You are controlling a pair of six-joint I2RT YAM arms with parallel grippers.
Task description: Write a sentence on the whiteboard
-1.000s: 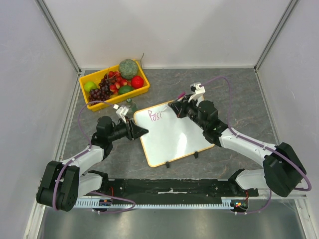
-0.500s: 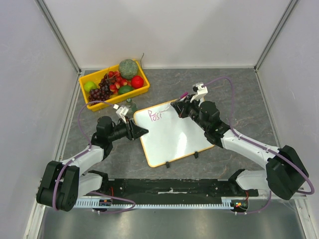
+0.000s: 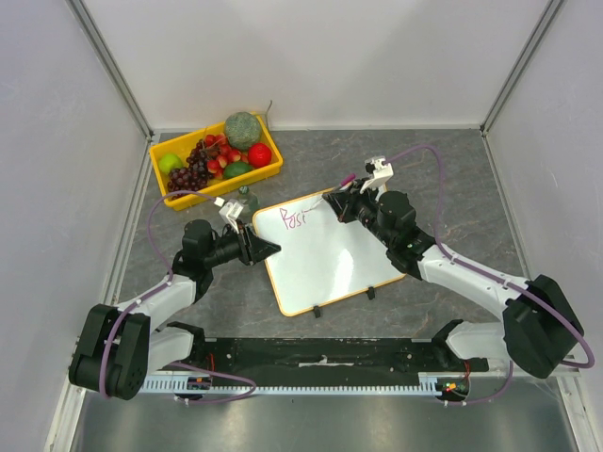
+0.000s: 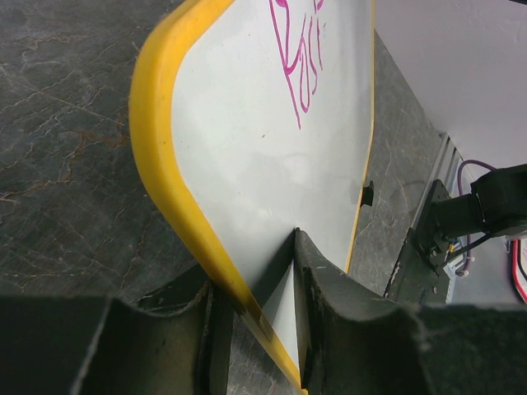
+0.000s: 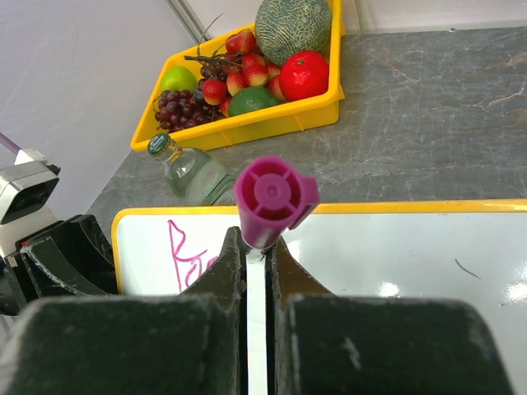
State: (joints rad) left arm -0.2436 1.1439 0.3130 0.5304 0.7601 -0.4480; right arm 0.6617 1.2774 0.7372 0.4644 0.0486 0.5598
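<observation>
Your left gripper [image 3: 270,248] is partly closed, clamped on the left short edge of the rounded white whiteboard with the thin yellow frame [image 3: 330,264]. The board's long axis runs from that gripper out toward your right arm, its right end angled slightly farther from the bases. Its two black feet are on the near long edge. The thin pink handwritten word [image 3: 295,219] reads about "Posi" along the far edge. Just right of those letters, your right gripper [image 3: 331,201] is clamped tight on a marker with a magenta end [image 5: 274,196].

Yellow-framed whiteboard [image 3: 332,264], pink lettering [image 3: 295,219] at far-left corner
</observation>
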